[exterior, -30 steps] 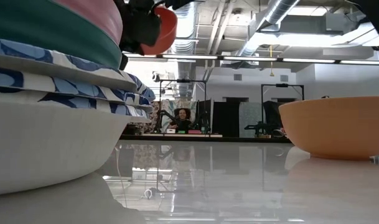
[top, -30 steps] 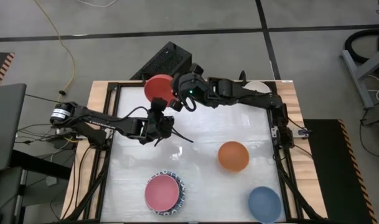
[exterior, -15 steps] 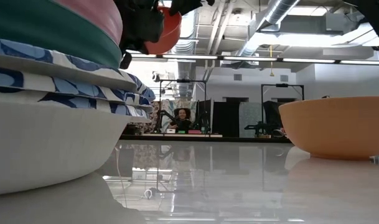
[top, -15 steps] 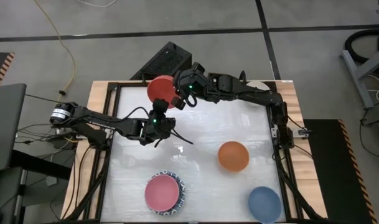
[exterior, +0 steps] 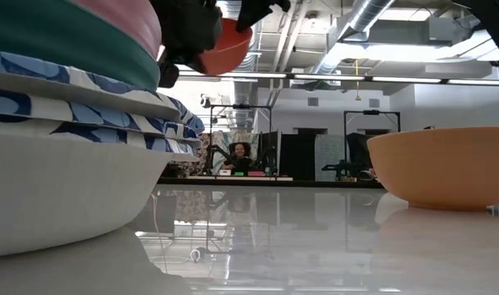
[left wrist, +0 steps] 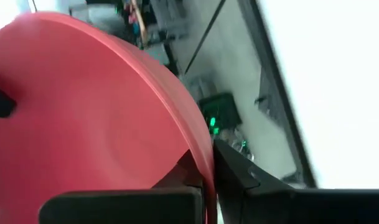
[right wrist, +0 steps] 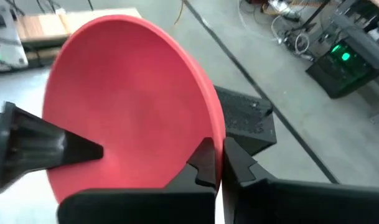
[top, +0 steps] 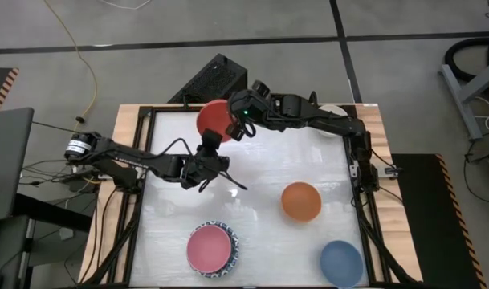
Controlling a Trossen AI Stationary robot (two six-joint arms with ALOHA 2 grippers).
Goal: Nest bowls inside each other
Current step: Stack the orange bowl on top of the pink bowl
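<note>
A red bowl hangs in the air above the table's far left part, with both grippers shut on its rim. My left gripper comes at it from the near side and my right gripper from the right. In the low view the red bowl shows high up, tilted. An orange bowl and a blue bowl rest on their bases on the table. A pink bowl sits nested on top of a stack with a green bowl and patterned bowls. My left gripper holds the red bowl's rim on its near side, one finger inside the bowl and one outside. The fingers reach roughly level from the table's near side. The bowl is lifted clear and tilted, its hollow facing mostly up. My right gripper holds the red bowl's rim on the bowl's right side, one finger inside and one outside. It slants down at the rim from the table's right. The left gripper's inner finger shows across the hollow.
A cream bowl lies at the far right corner, partly under my right arm. A black box stands just beyond the far edge. Bare white table stretches between the red bowl and the orange bowl.
The red bowl has shifted a little toward the table's right and tipped, still in my left gripper. My right gripper has tipped downward and come in over the bowl's right side, taking hold of its rim.
</note>
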